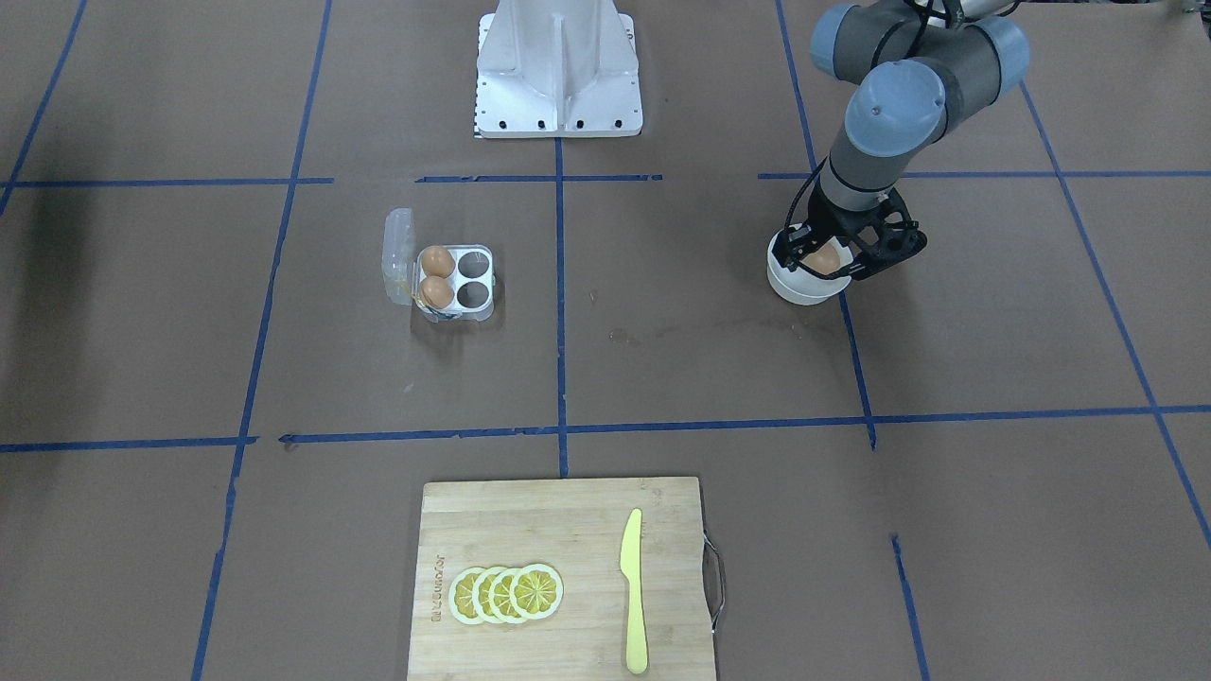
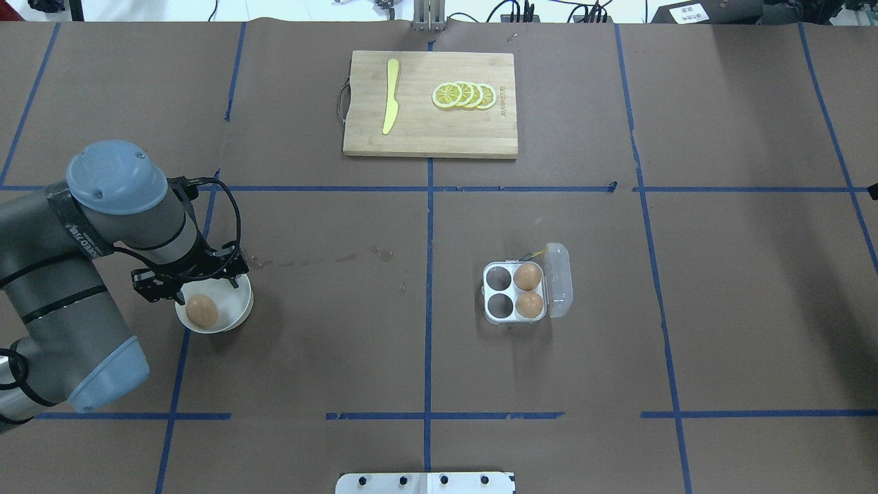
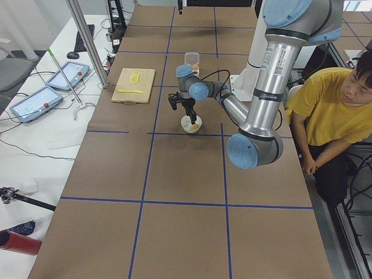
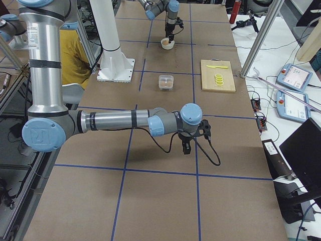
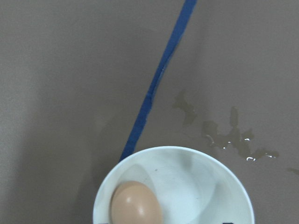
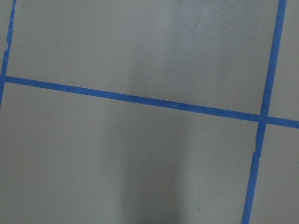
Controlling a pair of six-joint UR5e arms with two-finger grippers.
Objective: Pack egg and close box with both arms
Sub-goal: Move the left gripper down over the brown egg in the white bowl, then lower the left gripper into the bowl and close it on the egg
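One egg [image 2: 202, 310] lies in the round white bowl [image 2: 241, 310] at the table's left; it also shows in the left wrist view [image 5: 136, 204]. My left gripper [image 2: 194, 287] hangs open just over the bowl, its fingers straddling the egg without holding it. The clear egg box [image 2: 514, 317] sits right of centre with its lid [image 2: 559, 281] swung open. Two eggs [image 2: 527, 276] [image 2: 529, 304] fill the cups on the lid side; the other two cups are empty. My right gripper [image 4: 186, 148] shows only in the exterior right view, low over bare table; it is open.
A wooden cutting board [image 2: 425, 137] at the far side carries a yellow knife [image 2: 391, 96] and lemon slices [image 2: 465, 95]. A wet smear [image 2: 309, 261] lies right of the bowl. The white base [image 2: 425, 482] is at the near edge. A person in yellow [image 3: 331, 110] sits beside the robot.
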